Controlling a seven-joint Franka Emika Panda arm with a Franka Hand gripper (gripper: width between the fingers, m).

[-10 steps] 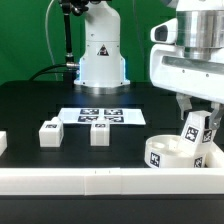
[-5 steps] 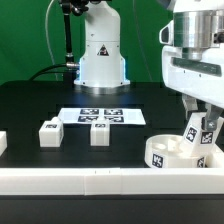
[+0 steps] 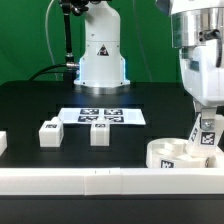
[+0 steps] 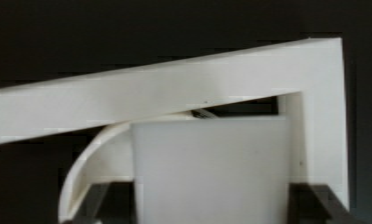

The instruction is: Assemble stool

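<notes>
At the exterior view's right the end effector (image 3: 204, 124) clasps one stool leg (image 3: 207, 140) at the round seat (image 3: 168, 153) beside the near rail (image 3: 100, 181), seemingly the first fitting, while a second leg (image 3: 49, 133) and third leg (image 3: 99, 133) sit loose on the table (image 3: 150, 98) further left.

legs (image 3: 50, 133) (image 3: 99, 133) (image 3: 207, 134) 3 | seat (image 3: 168, 154) 1 | marker board (image 3: 100, 116) 1 | border rail (image 3: 90, 181) 1

Marker board (image 3: 100, 116) on black table (image 3: 30, 105), white border rail (image 3: 80, 180) nearest camera; green backdrop (image 3: 25, 35)
</notes>
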